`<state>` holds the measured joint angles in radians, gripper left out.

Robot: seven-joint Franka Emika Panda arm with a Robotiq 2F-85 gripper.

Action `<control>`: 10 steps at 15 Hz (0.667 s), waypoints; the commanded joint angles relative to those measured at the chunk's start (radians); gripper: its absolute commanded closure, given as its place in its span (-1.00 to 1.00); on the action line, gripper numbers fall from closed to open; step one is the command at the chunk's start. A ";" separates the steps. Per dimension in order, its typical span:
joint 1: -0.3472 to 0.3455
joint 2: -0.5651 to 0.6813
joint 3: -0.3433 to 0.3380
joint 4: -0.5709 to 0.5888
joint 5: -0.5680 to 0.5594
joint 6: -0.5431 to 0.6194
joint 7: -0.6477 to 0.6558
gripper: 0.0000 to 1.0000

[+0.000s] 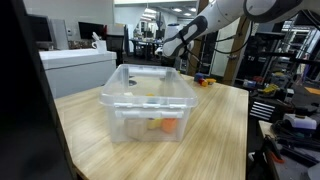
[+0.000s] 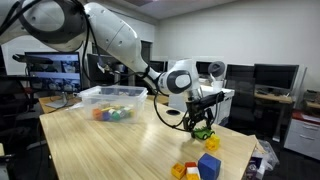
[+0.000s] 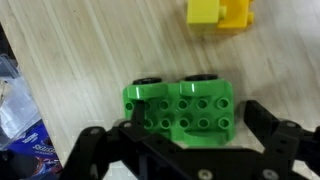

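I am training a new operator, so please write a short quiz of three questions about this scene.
1. True or false: the claw is shut on the green wheeled block.
2. What colour is the small block lying beyond it in the wrist view? A red, B yellow, C white.
3. Fill in: the clear plastic bin stands on a ____ table.
Key: 1 false, the claw is open, with one finger on each side of the block; 2 B; 3 wooden.

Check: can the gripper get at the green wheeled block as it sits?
Probably yes: the gripper hangs open right over the green wheeled block, nothing on top; the yellow block lies apart.
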<state>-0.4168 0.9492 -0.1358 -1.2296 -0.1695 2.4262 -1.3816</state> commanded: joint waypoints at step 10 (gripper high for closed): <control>-0.001 -0.123 0.110 -0.032 0.010 -0.026 -0.214 0.61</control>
<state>-0.4146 0.9264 -0.0722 -1.1904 -0.1690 2.4026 -1.5156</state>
